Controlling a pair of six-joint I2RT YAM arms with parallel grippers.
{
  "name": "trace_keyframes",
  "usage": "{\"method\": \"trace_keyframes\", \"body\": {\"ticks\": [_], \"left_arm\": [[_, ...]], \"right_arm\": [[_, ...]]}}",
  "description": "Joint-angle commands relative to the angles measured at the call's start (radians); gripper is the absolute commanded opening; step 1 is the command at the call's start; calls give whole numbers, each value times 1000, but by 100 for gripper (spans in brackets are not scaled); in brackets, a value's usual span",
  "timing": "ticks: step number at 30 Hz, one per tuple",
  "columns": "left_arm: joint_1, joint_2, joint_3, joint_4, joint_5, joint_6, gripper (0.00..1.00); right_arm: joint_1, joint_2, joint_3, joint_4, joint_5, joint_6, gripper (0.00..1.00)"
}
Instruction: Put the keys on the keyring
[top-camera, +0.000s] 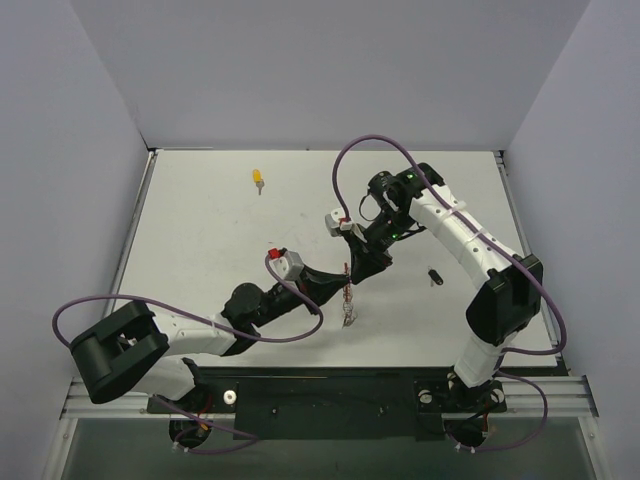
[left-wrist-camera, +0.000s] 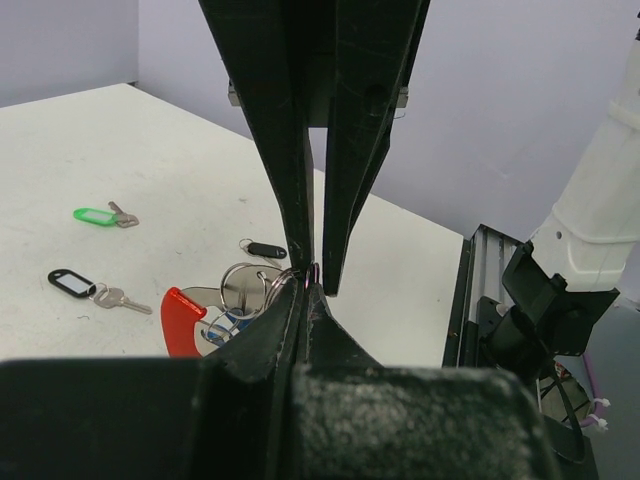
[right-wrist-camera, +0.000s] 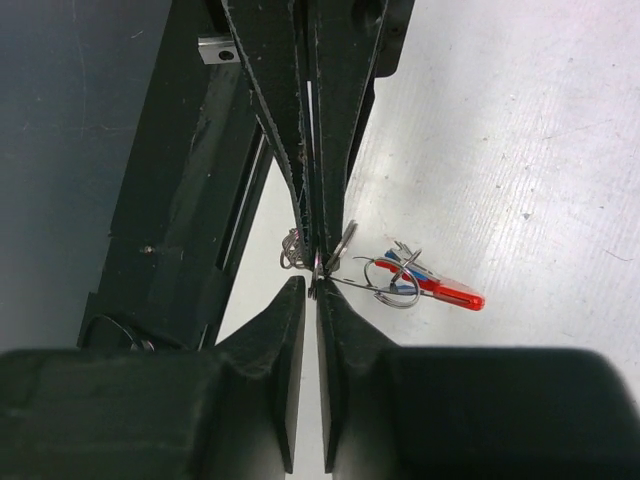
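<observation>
The keyring is a bunch of silver rings with a red piece and a bit of blue. It hangs between both grippers above the table, and also shows in the right wrist view and the top view. My left gripper is shut on a thin ring of it. My right gripper meets it tip to tip and pinches the same ring. A yellow-headed key lies far back. A black-headed key lies to the right. A green-headed key lies on the table.
A black-outlined key tag with a silver key lies near the green key. The right arm's white links stretch along the right side. The black rail runs along the near edge.
</observation>
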Motion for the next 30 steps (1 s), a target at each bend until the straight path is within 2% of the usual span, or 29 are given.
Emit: {"method": "trace_keyframes", "body": {"ticks": [1, 11, 16, 20, 30], "left_arm": [[-8, 5, 42, 74, -46, 4, 0], [1, -15, 30, 39, -49, -12, 0], [7, -30, 24, 18, -40, -24, 15], [9, -33, 22, 15, -38, -27, 21], [12, -35, 30, -7, -25, -26, 22]], "right_arm": [[7, 1, -6, -135, -43, 58, 0], [6, 1, 9, -132, 6, 89, 0], [7, 0, 9, -132, 12, 89, 0], [7, 1, 9, -132, 15, 91, 0], [9, 0, 11, -134, 15, 88, 0]]}}
